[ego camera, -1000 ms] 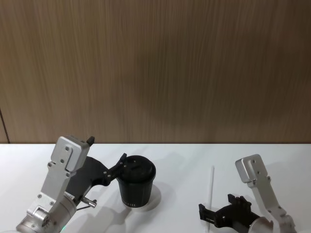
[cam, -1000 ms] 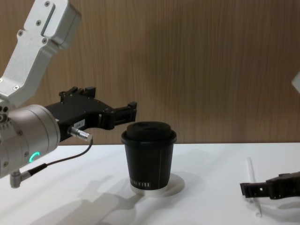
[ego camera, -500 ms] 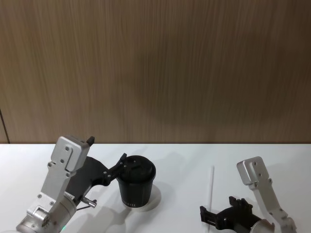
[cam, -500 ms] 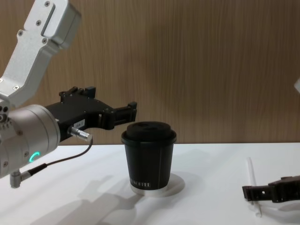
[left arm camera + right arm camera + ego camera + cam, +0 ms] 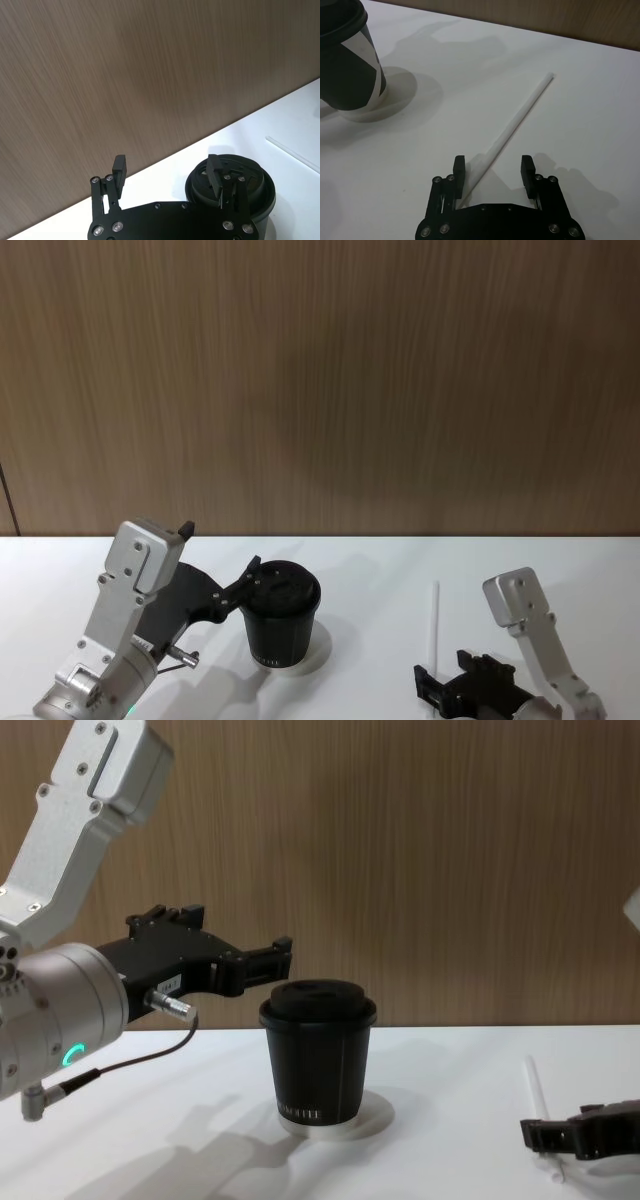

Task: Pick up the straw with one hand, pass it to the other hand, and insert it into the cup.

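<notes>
Now: my right gripper sits low, fingers spread, astride the near end of the straw, which lies flat on the table, well right of the cup. It is off-centre, so I should centre, then close gently. My left gripper, open, hovers by the lid.

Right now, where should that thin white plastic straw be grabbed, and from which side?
Probably its near end, from the near right side at a low slant: the thin white plastic straw lies flat on the white table, and the open black right gripper straddles that end.

Left pincer spread wide near cup.
</notes>
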Tool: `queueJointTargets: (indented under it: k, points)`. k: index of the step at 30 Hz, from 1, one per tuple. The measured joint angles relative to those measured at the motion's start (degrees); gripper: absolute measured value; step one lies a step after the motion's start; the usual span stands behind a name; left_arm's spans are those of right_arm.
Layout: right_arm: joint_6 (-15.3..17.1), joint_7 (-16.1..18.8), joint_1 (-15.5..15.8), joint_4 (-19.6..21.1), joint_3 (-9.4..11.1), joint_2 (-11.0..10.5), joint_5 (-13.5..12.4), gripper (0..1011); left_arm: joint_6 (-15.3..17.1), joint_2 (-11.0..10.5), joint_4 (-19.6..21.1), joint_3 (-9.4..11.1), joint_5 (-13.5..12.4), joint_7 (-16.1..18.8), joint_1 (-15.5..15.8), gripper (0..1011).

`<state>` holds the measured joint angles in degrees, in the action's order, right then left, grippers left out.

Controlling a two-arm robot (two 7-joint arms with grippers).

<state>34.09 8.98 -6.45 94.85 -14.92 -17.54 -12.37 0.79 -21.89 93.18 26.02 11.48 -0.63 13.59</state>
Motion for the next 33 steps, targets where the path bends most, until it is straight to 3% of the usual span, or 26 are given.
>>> queueJointTargets:
  k: [8,33]
  points:
    - [0.1,0.6,0.21,-0.01,-0.18,-0.06,0.4,469,0.0,0.0,0.0,0.0,0.0,0.0,0.0,1003]
    - [0.44,1.26,0.64,0.09,0.7,0.35,1.32,301,0.0,0.0,0.0,0.0,0.0,0.0,0.0,1003]
